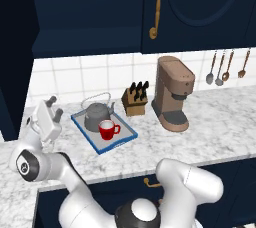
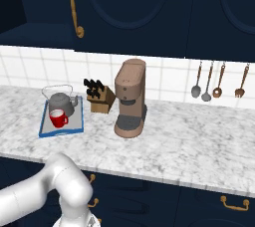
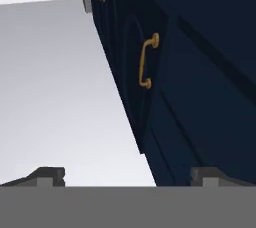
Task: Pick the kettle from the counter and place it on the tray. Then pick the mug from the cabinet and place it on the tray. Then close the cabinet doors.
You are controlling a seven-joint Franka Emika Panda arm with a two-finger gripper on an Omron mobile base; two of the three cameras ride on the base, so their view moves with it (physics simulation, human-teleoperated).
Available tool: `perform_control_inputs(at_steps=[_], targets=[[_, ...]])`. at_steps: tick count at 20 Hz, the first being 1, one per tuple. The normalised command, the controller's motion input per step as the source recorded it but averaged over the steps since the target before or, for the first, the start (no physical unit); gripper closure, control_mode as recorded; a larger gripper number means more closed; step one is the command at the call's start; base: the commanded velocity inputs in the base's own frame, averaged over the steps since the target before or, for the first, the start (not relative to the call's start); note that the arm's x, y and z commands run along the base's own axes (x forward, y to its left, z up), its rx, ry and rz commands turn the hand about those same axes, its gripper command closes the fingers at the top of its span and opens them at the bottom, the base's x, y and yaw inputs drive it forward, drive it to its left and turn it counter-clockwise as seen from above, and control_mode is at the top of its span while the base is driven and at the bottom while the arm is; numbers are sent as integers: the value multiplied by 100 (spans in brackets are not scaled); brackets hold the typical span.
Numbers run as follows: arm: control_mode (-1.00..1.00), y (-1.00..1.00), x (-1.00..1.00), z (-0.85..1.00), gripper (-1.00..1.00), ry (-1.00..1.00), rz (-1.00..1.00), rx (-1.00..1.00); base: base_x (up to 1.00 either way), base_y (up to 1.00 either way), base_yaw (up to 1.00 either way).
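Sitting on the tray, kettle and mug are done; the doors remain, one already shut by the look of it. Gripper, jaws wide and empty, hovers left of the tray. Doors likely swing stiff and light: push the panel edge, not the slim brass handle.

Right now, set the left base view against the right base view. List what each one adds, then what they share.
Left base view adds: the claw, open and holding nothing, raised over the counter just left of the tray.

Right base view adds: a brass drawer handle below the counter at lower right, and a longer bare stretch of counter right of the coffee machine.

Shared: the kettle and red mug both on the tray, the knife block, the coffee machine, four hanging utensils, and a cabinet door with its brass handle.
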Motion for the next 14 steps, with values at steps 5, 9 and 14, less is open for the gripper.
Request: perform_control_inputs(at_steps=[5, 9, 14], targets=[[-100, 37, 46, -14, -100, 30, 0, -2, 0, 0, 0], [-100, 22, 49, -37, -100, 27, 4, 0, 0, 0, 0], [-100, 27, 35, -42, -100, 26, 4, 0, 0, 0, 0]])
